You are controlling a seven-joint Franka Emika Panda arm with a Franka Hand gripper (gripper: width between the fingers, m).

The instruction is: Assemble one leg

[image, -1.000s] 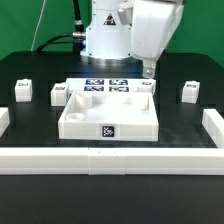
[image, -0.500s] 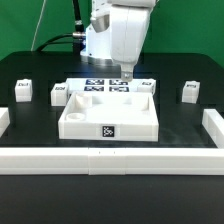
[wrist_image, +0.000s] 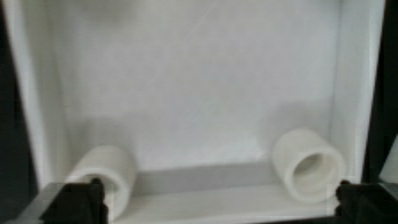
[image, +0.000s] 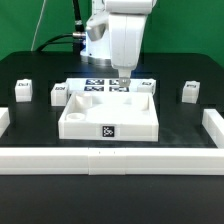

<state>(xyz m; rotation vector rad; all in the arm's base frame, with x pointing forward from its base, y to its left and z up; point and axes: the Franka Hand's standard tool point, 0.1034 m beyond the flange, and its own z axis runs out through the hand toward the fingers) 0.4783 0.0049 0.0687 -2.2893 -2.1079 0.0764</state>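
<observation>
Small white legs with marker tags stand on the black table: two at the exterior view's left (image: pixel 22 91) (image: pixel 58 94), one at the right (image: pixel 188 92), and one (image: pixel 148 88) behind the tray's right corner. My gripper (image: pixel 121 78) hangs over the far edge of the large white tray-shaped part (image: pixel 108 122), away from every leg. In the wrist view my gripper (wrist_image: pixel 222 205) is open and empty, its dark fingertips (wrist_image: pixel 80 200) wide apart above the tray floor (wrist_image: pixel 196 90), which has two round sockets (wrist_image: pixel 311 165).
The marker board (image: pixel 100 86) lies flat behind the tray. Long white border rails run along the front (image: pixel 110 160) and at both sides (image: pixel 214 124) (image: pixel 3 120). The robot base (image: pixel 105 40) stands at the back.
My gripper has moved toward the exterior view's left, from beyond the tray's right corner to over the middle of its far edge, and come slightly lower. The parts have not moved.
</observation>
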